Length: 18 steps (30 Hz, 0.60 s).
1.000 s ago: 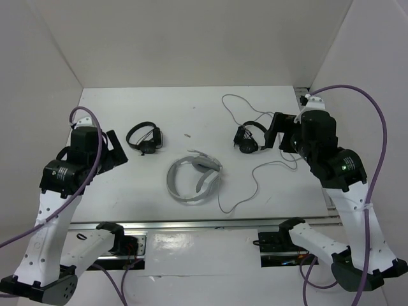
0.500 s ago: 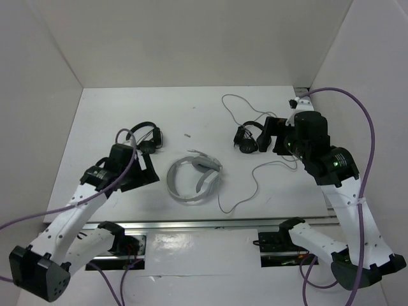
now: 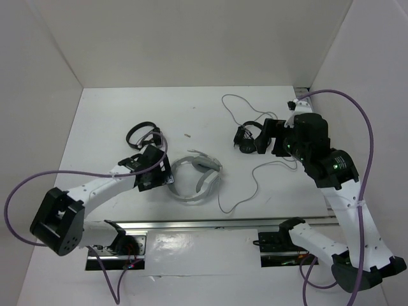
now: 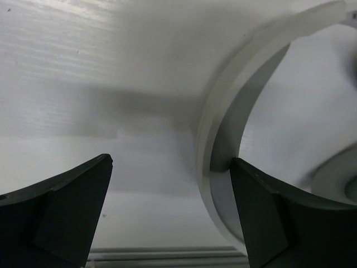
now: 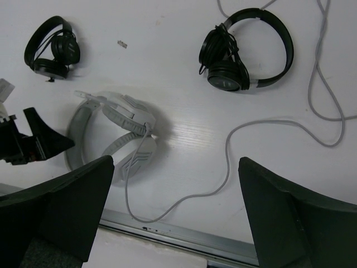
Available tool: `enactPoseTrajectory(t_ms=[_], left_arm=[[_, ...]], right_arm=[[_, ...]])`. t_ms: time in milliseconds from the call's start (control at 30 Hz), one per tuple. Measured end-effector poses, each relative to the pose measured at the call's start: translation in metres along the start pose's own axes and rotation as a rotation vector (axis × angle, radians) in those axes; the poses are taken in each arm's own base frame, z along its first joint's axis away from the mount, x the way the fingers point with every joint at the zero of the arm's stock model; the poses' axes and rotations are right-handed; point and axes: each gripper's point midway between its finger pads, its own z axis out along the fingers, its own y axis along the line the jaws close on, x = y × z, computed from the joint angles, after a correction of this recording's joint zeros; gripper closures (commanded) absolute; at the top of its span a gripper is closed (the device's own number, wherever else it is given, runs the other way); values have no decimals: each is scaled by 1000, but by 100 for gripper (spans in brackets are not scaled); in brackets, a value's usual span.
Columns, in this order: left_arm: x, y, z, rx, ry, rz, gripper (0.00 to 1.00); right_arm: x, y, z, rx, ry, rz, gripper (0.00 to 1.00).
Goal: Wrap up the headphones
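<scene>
Headphones (image 3: 207, 178), light grey-white, lie flat near the front middle of the white table (image 3: 108, 115), the headband curving left and the 2 ear cups folded together on the right. From the wrist views they show as a pale band (image 4: 220, 139) and a full pair (image 5: 125, 131). Their thin grey cable (image 3: 255, 175) snakes loosely to the right across the table.

Low at the band's left side is the left gripper (image 3: 167, 173), its jaws spread wide; the band's curve sits between its fingers, close to 1 of them, and contact cannot be made out. The right gripper (image 3: 262, 137) hangs above the table farther right, jaws wide apart and holding nothing.

2 smaller black headphones rest behind: 1 at the left (image 3: 145, 136), 1 beside the right gripper (image 3: 247, 139).
</scene>
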Motion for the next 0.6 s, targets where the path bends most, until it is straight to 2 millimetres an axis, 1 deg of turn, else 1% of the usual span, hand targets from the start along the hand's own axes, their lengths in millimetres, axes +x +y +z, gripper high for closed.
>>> enactPoseTrajectory(t_ms=[67, 200, 233, 333, 367, 433, 467, 500, 533, 567, 600], left_arm=[[0, -1, 11, -19, -4, 9, 0], [5, -2, 30, -62, 5, 38, 7], [5, -3, 34, -73, 6, 48, 14], [2, -11, 39, -81, -22, 68, 25], [2, -13, 40, -86, -31, 71, 34], [1, -15, 42, -93, -48, 71, 44], [1, -17, 43, -92, -53, 73, 53], [0, -19, 44, -90, -58, 71, 80], [-1, -23, 45, -82, -62, 62, 94], [-1, -22, 46, -90, -65, 62, 100], [-1, -23, 45, -89, -67, 61, 100]], right_arm=[[2, 1, 0, -11, 0, 0, 0], [2, 5, 1, -33, -4, 1, 0], [2, 6, 1, -38, -6, 1, 0], [3, 7, 2, -50, -10, 1, 0], [4, 7, 2, -51, -7, 1, 0], [7, 6, 4, -50, -1, 1, 0], [8, 6, 5, -49, 2, 1, 0], [9, 6, 6, -49, 5, 1, 0], [11, 5, 7, -48, 8, 1, 0], [12, 5, 7, -49, 12, 1, 0], [13, 6, 8, -50, 14, 0, 0]])
